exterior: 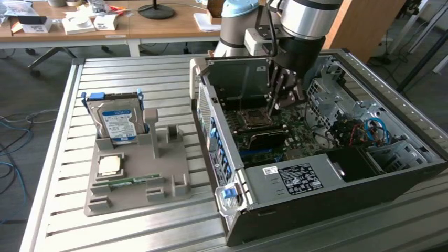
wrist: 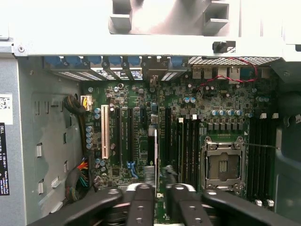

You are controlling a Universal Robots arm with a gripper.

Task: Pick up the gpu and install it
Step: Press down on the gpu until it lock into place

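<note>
Right of centre in the exterior view, the open computer case (exterior: 294,205) lies on its side on the slatted tabletop (exterior: 126,73), so the motherboard faces up and can be reached from above. The claw (exterior: 274,113) reaches straight down into it, in the upper middle of the frame. Just beneath its tips sits the gpu (exterior: 265,139), dark face showing, low against the board.

At the lower middle of the wrist view, the claw (wrist: 160,190) stands narrow. The gpu (wrist: 156,150) appears edge-on as a thin pale line running up from the gap, parallel to the black expansion slots, which suggests it stands upright at a slot. Whether the claw pinches the card or only flanks it, I cannot tell. The processor socket (wrist: 222,165) lies lower right.

On the exterior view's left, the grey parts tray (exterior: 140,157) holds the hard drive (exterior: 117,123) upright and the memory stick (exterior: 129,181) flat, each kept in its own recess.
</note>
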